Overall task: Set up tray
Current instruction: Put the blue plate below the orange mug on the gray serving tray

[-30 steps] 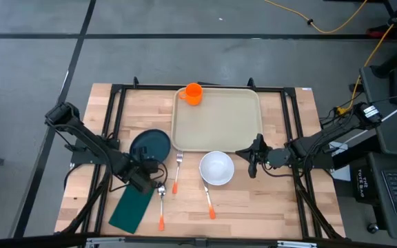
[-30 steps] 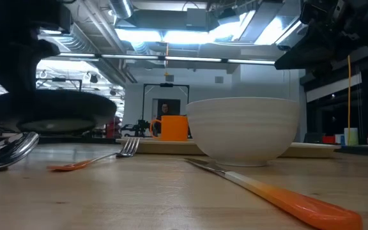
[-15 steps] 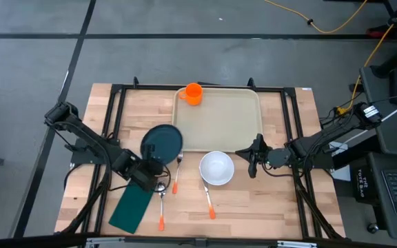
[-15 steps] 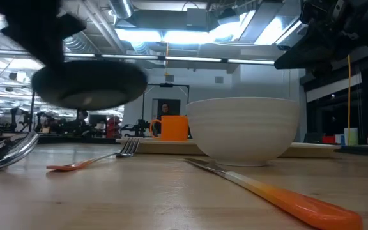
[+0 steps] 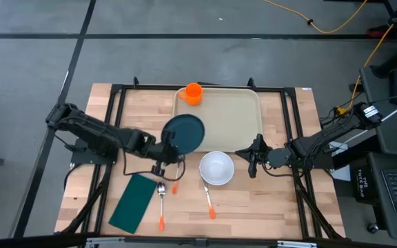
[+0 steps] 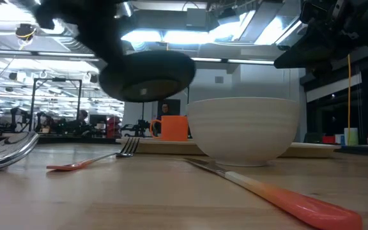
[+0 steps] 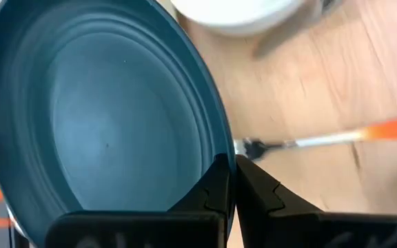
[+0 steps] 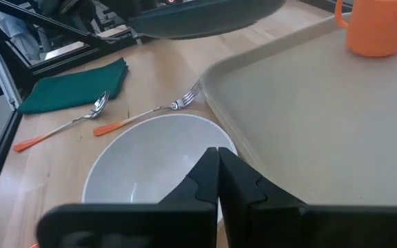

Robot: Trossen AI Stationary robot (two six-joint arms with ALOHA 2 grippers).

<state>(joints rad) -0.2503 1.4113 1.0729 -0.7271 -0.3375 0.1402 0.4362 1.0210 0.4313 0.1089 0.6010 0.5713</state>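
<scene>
Wooden surface [image 5: 288, 207] below me carries the tray [image 5: 233, 124] at its far middle, long axis running across, an orange cup [image 5: 194, 93] in its far-left corner. My left jaws [image 5: 163, 153] are clenched on the rim of the teal plate [image 5: 185, 132], held in the air over the tray's near-left corner. The tray's open middle lies just right of the plate. My right jaws [image 5: 253, 164] wait clenched and empty beside the white bowl [image 5: 216, 169].
</scene>
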